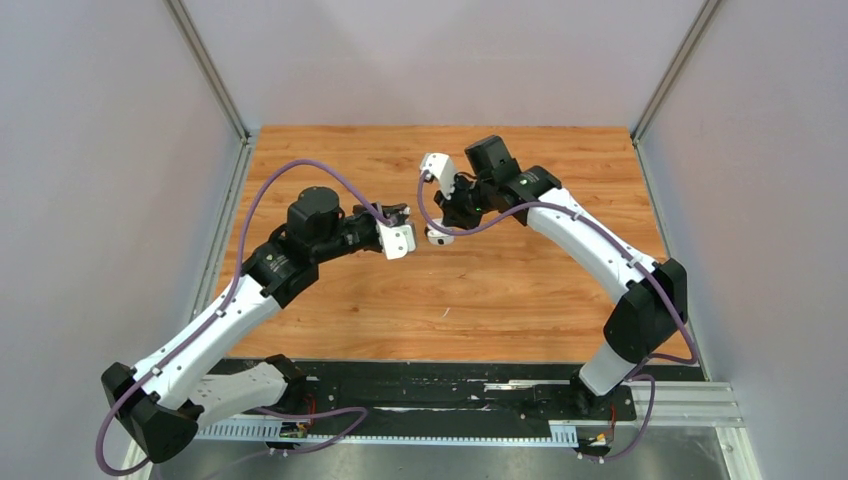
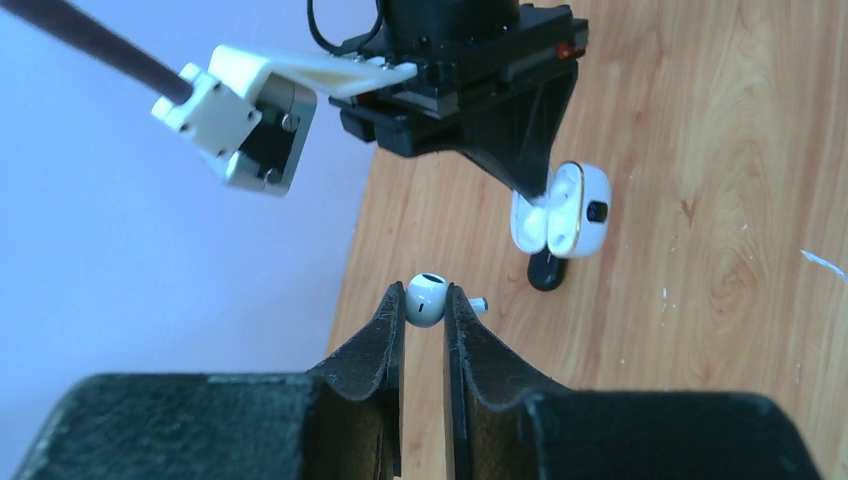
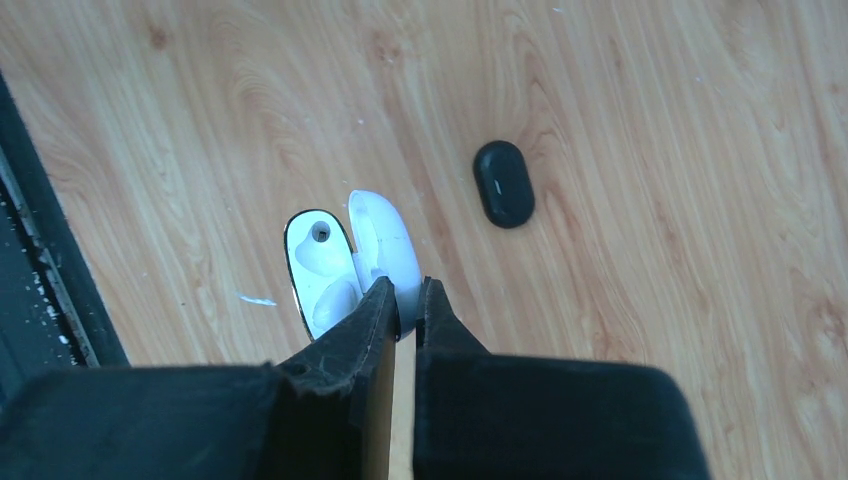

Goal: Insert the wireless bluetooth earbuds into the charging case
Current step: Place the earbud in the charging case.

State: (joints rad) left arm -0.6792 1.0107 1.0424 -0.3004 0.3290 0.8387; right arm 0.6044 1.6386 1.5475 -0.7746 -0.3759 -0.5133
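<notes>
White earbud pinched in left gripper, not yet inserted. Open charging case clamped by lid in right gripper. One socket empty; second bud seated in the other.

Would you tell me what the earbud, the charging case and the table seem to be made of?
The earbud looks like glossy white plastic with bright highlights. The charging case seems smooth white plastic with a shiny rim, perhaps metal. The table is wood or wood-look laminate, showing grain.
</notes>
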